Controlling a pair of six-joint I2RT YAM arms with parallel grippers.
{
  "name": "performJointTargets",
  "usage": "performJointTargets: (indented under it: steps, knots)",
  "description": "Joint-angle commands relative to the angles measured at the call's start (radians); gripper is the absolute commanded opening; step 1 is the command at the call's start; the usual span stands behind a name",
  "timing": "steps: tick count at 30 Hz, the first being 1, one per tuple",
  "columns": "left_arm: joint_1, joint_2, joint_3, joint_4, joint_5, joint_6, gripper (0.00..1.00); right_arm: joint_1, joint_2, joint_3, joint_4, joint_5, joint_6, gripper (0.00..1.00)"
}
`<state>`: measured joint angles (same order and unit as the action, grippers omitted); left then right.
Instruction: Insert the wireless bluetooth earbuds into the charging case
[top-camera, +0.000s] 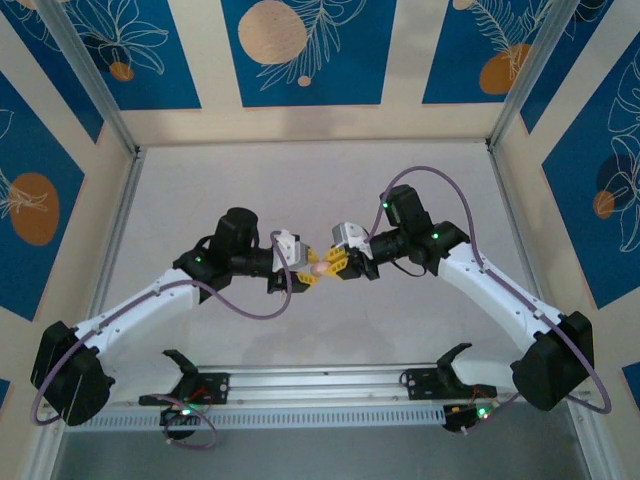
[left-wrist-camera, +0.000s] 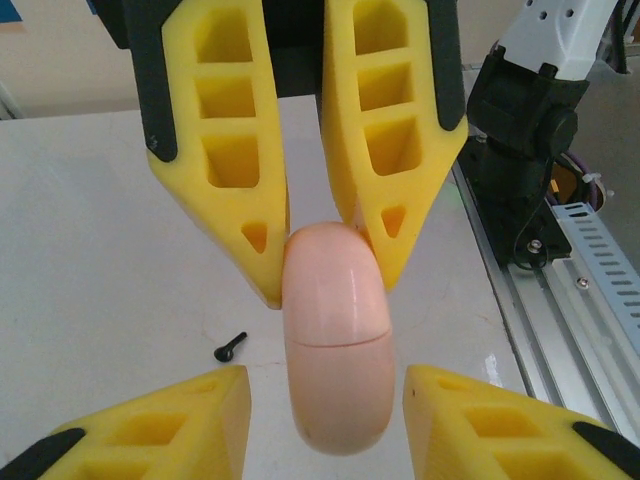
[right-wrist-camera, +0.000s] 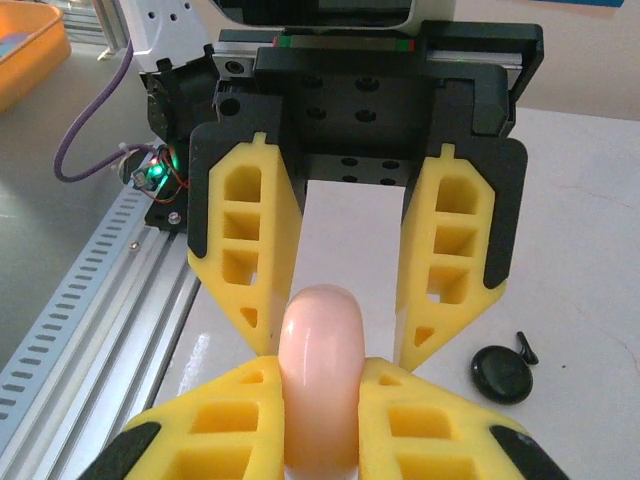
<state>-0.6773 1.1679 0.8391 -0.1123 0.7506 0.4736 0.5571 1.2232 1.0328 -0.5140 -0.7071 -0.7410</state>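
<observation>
Right tool (right-wrist-camera: 320, 368) shut tight on pink charging case. Left tool (left-wrist-camera: 327, 375) open wider, fingers either side of case. Black round object (right-wrist-camera: 502, 375) lies on bench (right-wrist-camera: 590, 260), one tiny earbud (right-wrist-camera: 525, 347) just beside it.

**Head count at the table**

Two arms: left arm (top-camera: 150, 300), right arm (top-camera: 490, 285). Two grippers: left gripper (top-camera: 314, 272), right gripper (top-camera: 328, 265). One pink charging case. One black round object. One earbud (right-wrist-camera: 525, 346) that I can make out.

The white table (top-camera: 300, 190) is viewed downward from 6 o'clock; a glossy pink oval capsule (left-wrist-camera: 335, 340) is shared close-up by opposed wrist views.
</observation>
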Motion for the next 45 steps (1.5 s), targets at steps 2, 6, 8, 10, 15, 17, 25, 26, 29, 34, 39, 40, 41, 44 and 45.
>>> performJointTargets:
  steps: [2,6,8,10,15,17,25,26,29,34,39,40,41,44,45]
  knots:
    - [-0.009,0.006,0.030,0.016,0.016,-0.005,0.43,0.008,0.008,0.032,0.009,-0.034,0.005,0.14]
    - [-0.010,0.003,0.030,0.023,0.015,-0.009,0.42,0.007,0.013,0.033,0.005,-0.028,0.005,0.14]
    - [-0.010,0.003,0.032,0.024,0.015,-0.012,0.42,0.007,0.014,0.033,0.004,-0.028,0.005,0.14]
    - [-0.011,0.004,0.032,0.023,0.015,-0.013,0.42,0.009,0.015,0.033,0.006,-0.028,0.006,0.14]
    - [-0.011,0.003,0.032,0.023,0.010,-0.014,0.34,0.010,0.015,0.035,0.010,-0.029,0.011,0.14]
    - [-0.011,0.004,0.032,0.024,0.008,-0.014,0.30,0.009,0.016,0.035,0.011,-0.031,0.012,0.14]
    - [-0.011,-0.001,0.035,0.012,0.004,-0.007,0.23,0.000,0.012,0.022,0.034,0.001,0.045,0.23]
    - [-0.011,-0.002,0.035,0.010,0.007,-0.006,0.23,-0.004,0.012,0.018,0.043,0.004,0.054,0.26]
    - [-0.011,-0.006,0.035,0.007,0.013,-0.007,0.22,-0.023,0.013,0.007,0.081,0.028,0.093,0.34]
    - [-0.011,-0.011,0.032,-0.002,0.019,-0.003,0.21,-0.062,0.022,0.004,0.123,0.059,0.146,0.37]
    - [-0.010,-0.014,0.028,-0.004,0.011,-0.004,0.20,-0.106,0.014,-0.002,0.169,0.038,0.200,0.38]
    - [-0.011,-0.015,0.025,0.001,0.007,-0.008,0.20,-0.115,0.012,-0.004,0.176,0.031,0.216,0.38]
    - [-0.010,-0.016,0.023,0.007,0.005,-0.015,0.20,-0.122,0.009,-0.005,0.182,0.022,0.225,0.38]
    - [-0.005,-0.017,0.005,0.051,-0.015,-0.054,0.20,-0.140,-0.010,-0.017,0.202,-0.005,0.260,0.38]
    - [0.003,-0.019,-0.004,0.074,-0.016,-0.073,0.20,-0.145,-0.021,-0.023,0.215,-0.012,0.277,0.38]
